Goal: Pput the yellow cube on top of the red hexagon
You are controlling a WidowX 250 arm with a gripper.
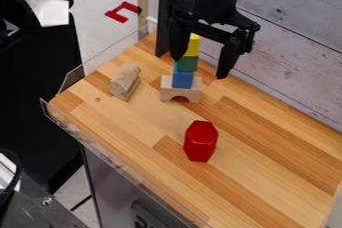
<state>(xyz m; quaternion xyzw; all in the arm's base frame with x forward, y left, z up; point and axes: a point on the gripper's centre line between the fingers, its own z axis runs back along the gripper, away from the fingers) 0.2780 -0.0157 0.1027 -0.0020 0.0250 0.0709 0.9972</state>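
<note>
High at the upper middle of the camera view, my gripper (204, 64) hangs with its fingers spread wide and open. Behind and between them stands a stack whose top piece is the yellow cube (193, 45). Under it come a green block (188, 63), then a blue block (182, 79), on a pale wooden arch (180, 93). One finger partly overlaps the stack's left side in the view. Nearer the camera, apart from the stack, the red hexagon (200, 141) stands upright on the wooden table.
A pale wooden block (125, 81) lies left of the arch. The wooden table (267, 157) has a clear raised edging (110, 154) along its left side. A grey plank wall (294, 57) runs behind it on the right, and a dark post (168, 12) stands at the back.
</note>
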